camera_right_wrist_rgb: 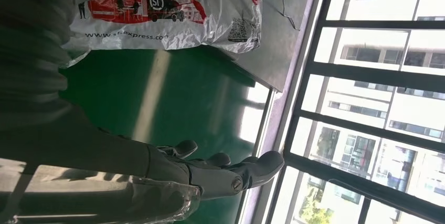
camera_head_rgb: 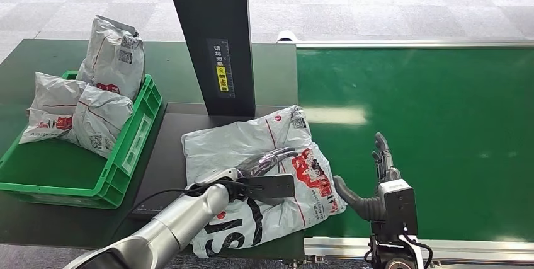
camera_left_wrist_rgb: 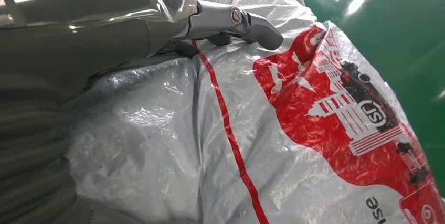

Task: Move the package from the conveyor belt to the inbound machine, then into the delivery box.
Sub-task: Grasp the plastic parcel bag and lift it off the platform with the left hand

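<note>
My left hand (camera_head_rgb: 267, 162) lies flat on top of the package (camera_head_rgb: 264, 174), its fingers (camera_left_wrist_rgb: 231, 19) stretched out over the crinkled plastic and resting on it; they are not closed around anything. The package sits on the dark plate of the inbound machine (camera_head_rgb: 164, 174), under the black post (camera_head_rgb: 214, 36), with one edge hanging over onto the green conveyor belt (camera_head_rgb: 441, 137). I judge that the scanning step is nearly done and that the lift into the box comes next.

To do this well, I should take a real fold of the soft bag and not only press on it, because the smooth plastic can slide away.

My right hand (camera_head_rgb: 378, 181) stands just beside the package's edge over the belt, fingers (camera_right_wrist_rgb: 246, 174) apart and holding nothing.

Further to the left, the green delivery box (camera_head_rgb: 129, 149) stands on the bench (camera_head_rgb: 38, 55), already with several grey parcels (camera_head_rgb: 94, 105) inside.
</note>
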